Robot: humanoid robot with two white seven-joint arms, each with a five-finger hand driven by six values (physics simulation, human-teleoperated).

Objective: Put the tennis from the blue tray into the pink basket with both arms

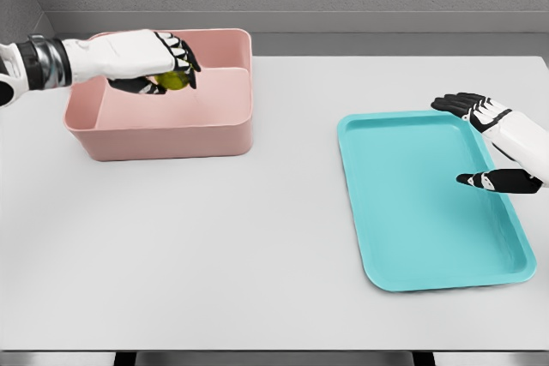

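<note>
Holding tennis ball (174,81), left hand (163,61) over pink basket (163,130).

Single head view, looking down over table (257,237).

I see bright, even light from above and a sharp, clean render. Only soft, faint shadows sit under the basket (163,130) and tray (429,212).
</note>
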